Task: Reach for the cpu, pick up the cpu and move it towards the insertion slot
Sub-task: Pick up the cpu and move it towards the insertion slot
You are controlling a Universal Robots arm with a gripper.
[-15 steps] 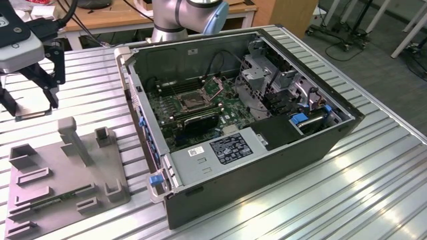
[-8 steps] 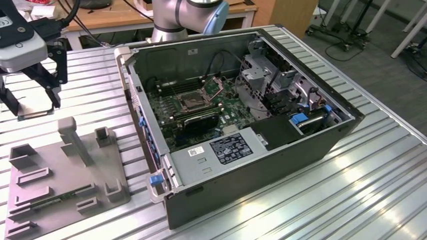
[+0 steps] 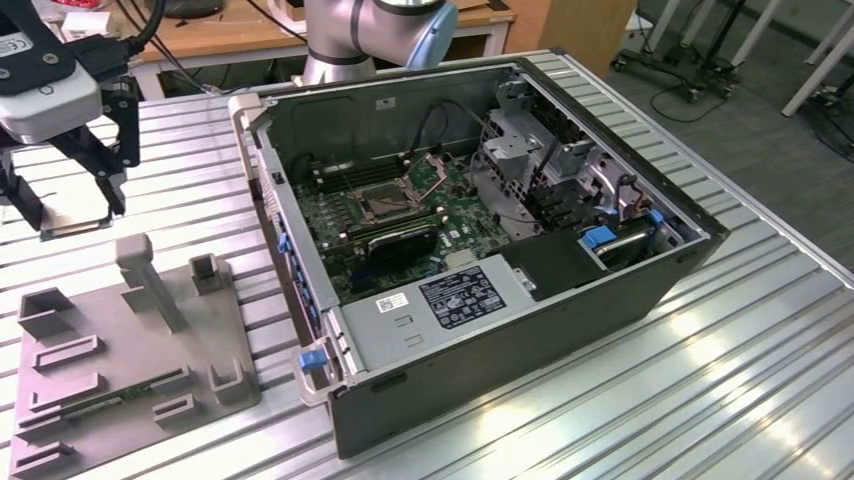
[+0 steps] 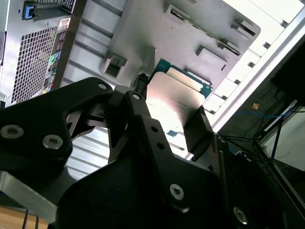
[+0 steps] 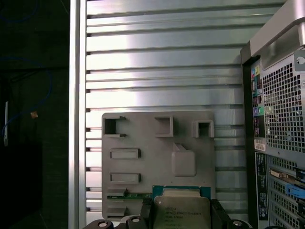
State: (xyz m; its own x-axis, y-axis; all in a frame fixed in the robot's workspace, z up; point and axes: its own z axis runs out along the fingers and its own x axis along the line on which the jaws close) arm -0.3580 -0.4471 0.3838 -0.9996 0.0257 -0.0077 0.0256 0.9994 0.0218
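We see bright overhead light in the exterior view. The ribbed metal table throws white glare streaks from three to five o'clock, while the open computer case has a dimmer interior and an outer wall near six o'clock that is almost black. In the second wrist view the table burns out to pure white, the cpu carries a pale sheen on its lid, and the gripper reads as a dark, underexposed mass. In the first wrist view bright and dull bands alternate across the table, beside a nearly black floor.

Gray tray on ribbed metal table, beside open computer case (memory stick in tray).
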